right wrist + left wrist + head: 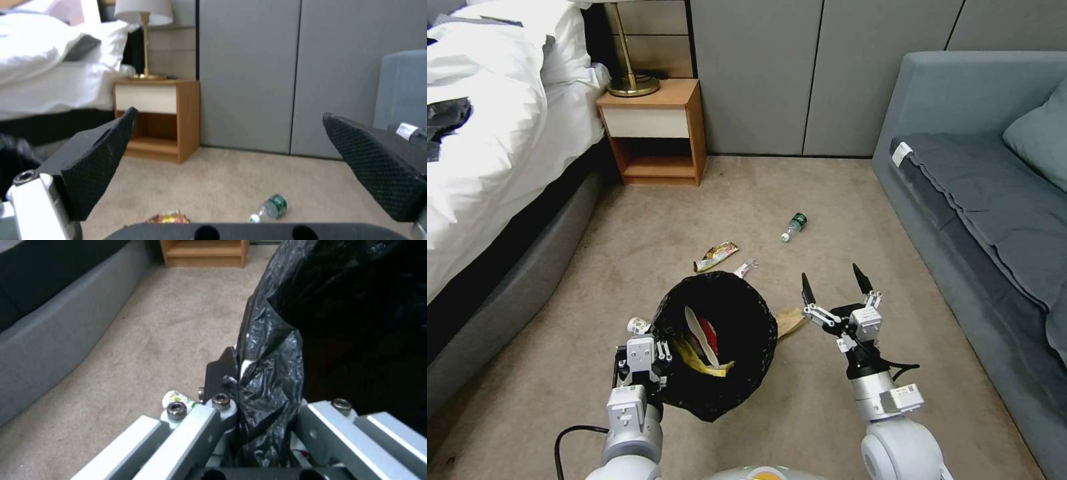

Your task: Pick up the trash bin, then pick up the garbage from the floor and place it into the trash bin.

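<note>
My left gripper (650,350) pinches the trash bin (717,343) rim, lower centre. Right gripper (835,283) spread wide. Green-label plastic bottle (794,226), mid-frame: light, slippery; I'd grasp mid-body.

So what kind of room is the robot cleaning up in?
Most likely a bedroom, maybe in a hotel. There is a bed with white bedding, a wooden nightstand with a brass lamp beside it, and a grey sofa across the beige carpet.

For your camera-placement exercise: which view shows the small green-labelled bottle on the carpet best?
The head view: the bottle lies whole on open carpet. The right wrist view catches it low between the open right gripper's fingers.
</note>
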